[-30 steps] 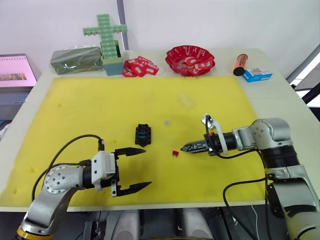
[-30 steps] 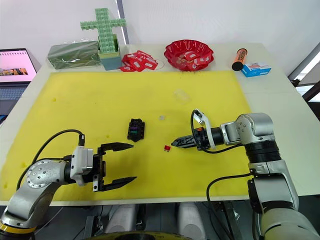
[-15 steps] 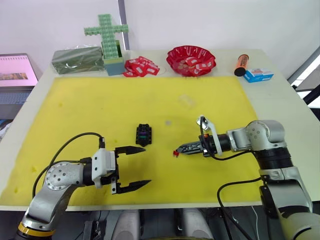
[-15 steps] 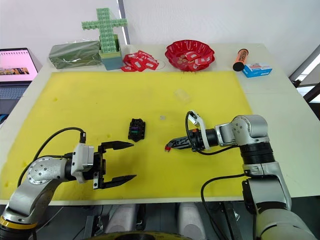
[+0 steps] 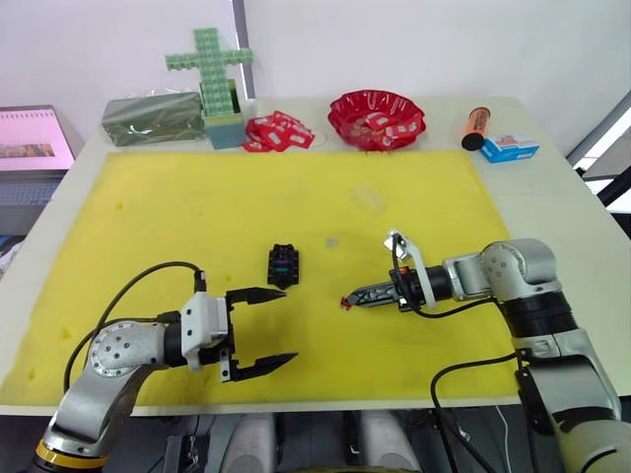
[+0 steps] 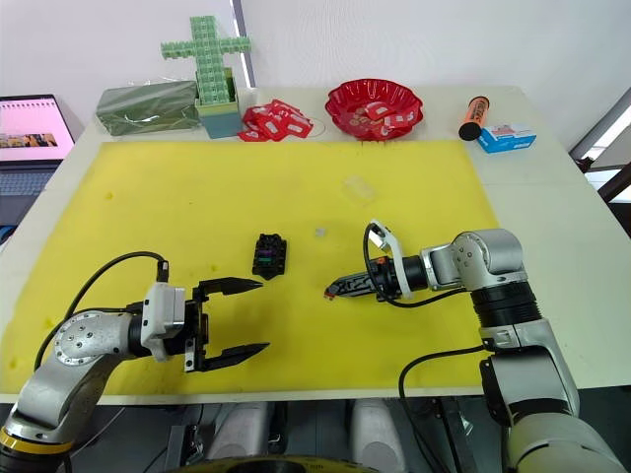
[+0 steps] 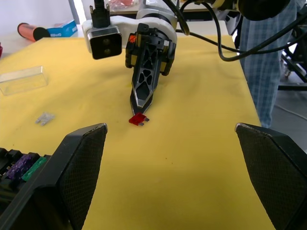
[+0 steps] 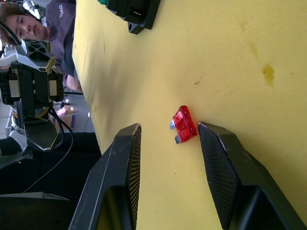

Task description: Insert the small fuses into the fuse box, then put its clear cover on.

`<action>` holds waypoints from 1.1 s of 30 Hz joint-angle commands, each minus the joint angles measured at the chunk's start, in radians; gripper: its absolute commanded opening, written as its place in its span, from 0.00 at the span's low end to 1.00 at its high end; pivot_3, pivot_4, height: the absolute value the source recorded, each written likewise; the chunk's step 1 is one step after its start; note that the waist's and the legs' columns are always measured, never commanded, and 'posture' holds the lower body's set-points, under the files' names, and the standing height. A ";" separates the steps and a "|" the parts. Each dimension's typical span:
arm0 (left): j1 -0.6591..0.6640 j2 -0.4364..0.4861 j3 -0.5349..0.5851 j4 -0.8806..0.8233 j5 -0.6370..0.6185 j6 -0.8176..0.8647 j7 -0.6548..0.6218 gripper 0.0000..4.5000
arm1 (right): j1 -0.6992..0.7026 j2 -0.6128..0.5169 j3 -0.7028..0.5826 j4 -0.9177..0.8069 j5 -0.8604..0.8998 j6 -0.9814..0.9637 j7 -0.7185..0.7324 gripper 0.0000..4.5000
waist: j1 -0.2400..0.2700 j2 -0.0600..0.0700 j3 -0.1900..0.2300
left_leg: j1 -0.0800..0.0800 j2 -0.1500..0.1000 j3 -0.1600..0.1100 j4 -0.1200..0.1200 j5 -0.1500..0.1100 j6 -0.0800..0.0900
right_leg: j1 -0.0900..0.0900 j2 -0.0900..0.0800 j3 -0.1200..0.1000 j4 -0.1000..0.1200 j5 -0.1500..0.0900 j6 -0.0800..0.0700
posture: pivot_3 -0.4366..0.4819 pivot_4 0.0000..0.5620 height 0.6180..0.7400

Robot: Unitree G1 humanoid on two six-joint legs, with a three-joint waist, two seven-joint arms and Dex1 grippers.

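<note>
My right pincer (image 6: 331,291) lies low over the yellow mat (image 5: 197,207), its fingers parted a little around the red fuse (image 8: 184,123). In the right wrist view the fuse lies flat on the mat between the two fingers, touching one finger (image 8: 225,167) and apart from the other. I cannot call it gripped.

My left pincer (image 5: 266,330) hovers near the mat's front edge, spread wide with nothing between its fingers, just in front of the fuse box (image 5: 283,264).

The fuse box sits on the mat, to the left of the red fuse. In the left wrist view I see a green fuse (image 7: 33,167) and a purplish fuse (image 7: 19,165) already seated in its slots. A pale grey fuse (image 5: 331,240) lies loose on the mat behind the red one, and the clear cover (image 5: 367,199) rests farther back.

Along the desk (image 5: 552,187) behind the mat stand a red bowl (image 5: 375,118), red-white packets (image 5: 276,131), a green block cross (image 5: 209,61), an orange tube (image 5: 473,126) and a blue box (image 5: 508,148).
</note>
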State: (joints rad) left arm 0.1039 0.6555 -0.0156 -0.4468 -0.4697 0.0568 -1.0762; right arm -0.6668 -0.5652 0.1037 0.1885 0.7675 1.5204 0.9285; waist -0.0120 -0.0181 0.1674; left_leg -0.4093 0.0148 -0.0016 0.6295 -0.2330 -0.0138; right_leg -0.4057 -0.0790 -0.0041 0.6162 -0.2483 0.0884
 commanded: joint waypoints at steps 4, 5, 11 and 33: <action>-0.012 -0.003 0.002 -0.025 -0.013 -0.003 0.006 1.00 | 0.027 0.006 0.010 -0.031 -0.012 -0.041 -0.011 0.15 | 0.000 0.000 0.000 | 0.000 0.000 0.000 0.000 0.000 0.000 | 0.000 0.000 0.000 0.000 0.000 0.000 | 0.48 0.27 1.00; -0.013 -0.004 0.001 -0.028 -0.014 0.000 0.008 1.00 | 0.029 0.011 0.003 -0.028 -0.012 -0.043 -0.015 0.07 | 0.000 0.000 0.000 | 0.000 0.000 0.000 0.000 0.000 0.000 | 0.000 0.000 0.000 0.000 0.000 0.000 | 0.48 0.27 1.00; 0.001 -0.007 -0.003 -0.033 -0.013 -0.004 0.011 1.00 | 0.042 0.015 -0.011 -0.029 -0.018 -0.060 -0.040 0.01 | 0.001 -0.001 0.000 | 0.001 0.000 0.000 0.000 0.000 0.000 | 0.001 0.000 0.000 0.000 0.000 0.000 | 0.48 0.27 1.00; -0.058 -0.059 0.177 0.127 -0.105 0.177 0.228 1.00 | -0.268 0.072 0.265 -0.412 -0.357 -0.594 -0.137 0.01 | 0.001 -0.002 0.000 | 0.000 -0.001 0.000 0.001 0.000 0.000 | 0.000 -0.002 0.000 0.001 0.000 0.001 | 0.48 0.27 1.00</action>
State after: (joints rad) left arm 0.0822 0.6018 0.1712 -0.3251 -0.5867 0.2316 -0.8614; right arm -0.8890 -0.5269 0.3742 -0.2256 0.4379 0.9662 0.8165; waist -0.0106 -0.0196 0.1670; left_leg -0.4091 0.0133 -0.0019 0.6308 -0.2330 -0.0138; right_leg -0.4054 -0.0816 -0.0039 0.6178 -0.2485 0.0890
